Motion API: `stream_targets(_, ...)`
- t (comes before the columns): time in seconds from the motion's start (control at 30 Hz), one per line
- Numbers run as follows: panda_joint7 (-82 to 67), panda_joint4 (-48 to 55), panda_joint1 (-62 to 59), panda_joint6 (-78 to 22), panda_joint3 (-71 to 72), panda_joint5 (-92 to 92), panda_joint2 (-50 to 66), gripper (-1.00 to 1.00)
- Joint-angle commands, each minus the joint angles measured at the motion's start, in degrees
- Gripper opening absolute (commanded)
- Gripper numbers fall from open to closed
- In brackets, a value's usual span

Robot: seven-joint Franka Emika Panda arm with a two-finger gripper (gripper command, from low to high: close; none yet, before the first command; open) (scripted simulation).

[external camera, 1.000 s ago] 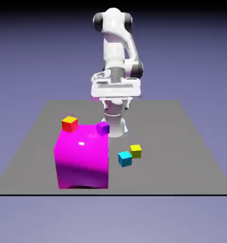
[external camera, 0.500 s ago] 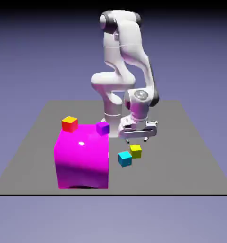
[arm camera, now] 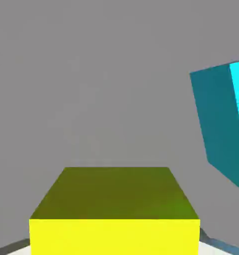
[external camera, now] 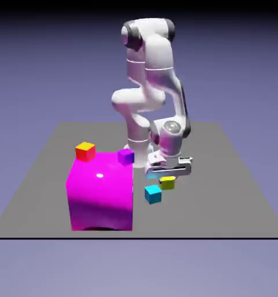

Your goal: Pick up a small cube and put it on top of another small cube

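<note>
Your hand (external camera: 168, 176) sits low over the yellow cube (arm camera: 114, 211) w/ fingers clamped on either side. It looks light, rigid, flat-faced, so keep pinching opposite side faces. It's slightly above the tabletop (external camera: 234, 174), cyan cube (external camera: 153, 194) just beside.

Small cube (external camera: 168, 184) is held in gripper, slightly above table (external camera: 234, 185). Second cube (external camera: 153, 194) just beside it, big block (external camera: 100, 191) on exterior view's left.

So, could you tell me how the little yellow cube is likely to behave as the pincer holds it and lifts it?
The yellow cube looks rigid, with flat faces and sharp edges, so it should hold its shape, not roll. Being tiny beside the magenta block, it is probably light. Its smooth sides might slip.
</note>
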Motion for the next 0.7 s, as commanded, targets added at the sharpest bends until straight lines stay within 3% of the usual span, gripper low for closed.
stream_targets(0.0, -1.1, -0.1, -1.3, -1.9, 1.7, 1.7, -2.1, -1.0)
stream_targets(0.13, -3.5, -0.4, -3.6, -5.9, 5.0, 5.2, -6.5, -1.0)
stream_targets(0.57, -35.9, 6.9, 6.8, -17.3, -19.9, -16.5, -11.2, -1.0)
stream_targets(0.67, -35.3, 6.8, 6.8, -15.1, -20.3, -17.4, -9.1, -1.0)
